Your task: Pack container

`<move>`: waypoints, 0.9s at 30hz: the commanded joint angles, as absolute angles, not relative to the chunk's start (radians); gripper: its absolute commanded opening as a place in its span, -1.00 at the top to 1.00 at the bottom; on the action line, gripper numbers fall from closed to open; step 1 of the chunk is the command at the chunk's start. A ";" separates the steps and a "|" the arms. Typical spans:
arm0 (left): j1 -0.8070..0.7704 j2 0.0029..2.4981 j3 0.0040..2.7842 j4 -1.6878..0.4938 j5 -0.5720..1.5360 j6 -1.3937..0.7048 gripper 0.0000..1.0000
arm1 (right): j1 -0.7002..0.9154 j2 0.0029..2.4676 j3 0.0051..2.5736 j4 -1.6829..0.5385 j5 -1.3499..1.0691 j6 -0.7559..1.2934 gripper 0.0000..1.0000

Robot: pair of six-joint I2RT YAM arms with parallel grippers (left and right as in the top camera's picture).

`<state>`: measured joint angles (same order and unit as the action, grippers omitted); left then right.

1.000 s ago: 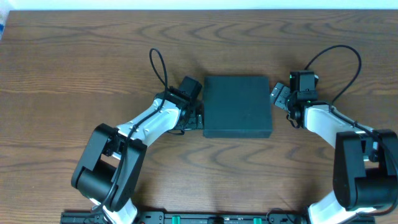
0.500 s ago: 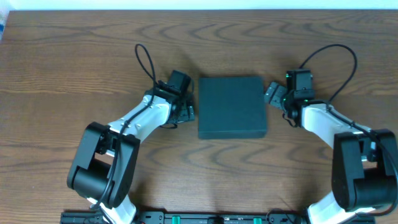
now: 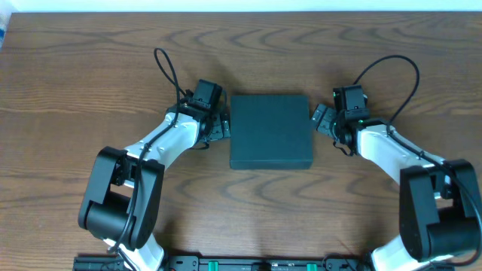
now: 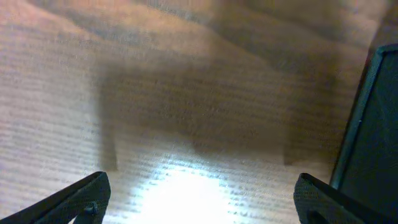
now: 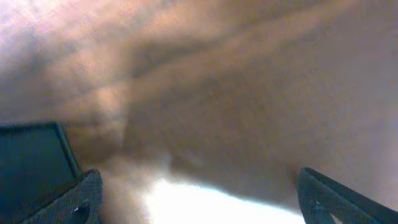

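Overhead, the container point(image 3: 271, 132) lies flat on the wooden table point(image 3: 75, 75) with its lid down, dark and matte, square to the table edges; the left gripper point(image 3: 221, 126) sits just beside the container's left side, near the far corner; the right gripper point(image 3: 319, 119) sits just beside the container's right side, also toward the far corner; whether either one touches the box I cannot tell from above; a black cable point(image 3: 162, 68) loops up behind the left wrist, away from the container, and another cable point(image 3: 392, 68) arcs behind the right wrist.

Left wrist view: the gripper point(image 4: 202, 199) has its two fingertips spread wide at the bottom corners, nothing between them but blurred wood grain; the container point(image 4: 373, 124) rises along the right edge, next to the right-hand fingertip.

Right wrist view: the gripper point(image 5: 205, 196) is likewise spread wide over bare wood, holding nothing; the container point(image 5: 31, 162) shows at the lower left, just above the left-hand fingertip.
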<state>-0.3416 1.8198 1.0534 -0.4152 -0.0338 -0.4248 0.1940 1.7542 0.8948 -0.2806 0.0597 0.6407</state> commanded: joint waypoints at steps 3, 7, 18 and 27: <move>-0.347 1.816 1.065 -0.392 0.001 -0.399 -0.91 | 0.207 1.775 0.856 -0.352 -0.015 0.680 -0.98; -0.347 1.816 1.065 -0.394 -0.015 -0.399 -0.91 | 0.202 1.771 0.857 -0.333 -0.015 0.680 -0.98; -0.346 1.750 1.135 -0.458 -0.156 -0.366 -0.91 | 0.130 1.615 0.859 -0.330 0.035 0.607 -0.99; -0.346 1.444 1.156 -0.636 -0.193 -0.210 -0.91 | 0.144 1.168 0.859 -0.511 0.121 0.415 -0.98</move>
<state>-0.3443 1.5219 1.1351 -0.5945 -0.1658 -0.2874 0.1249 1.2583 0.8558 -0.4728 0.0555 0.5079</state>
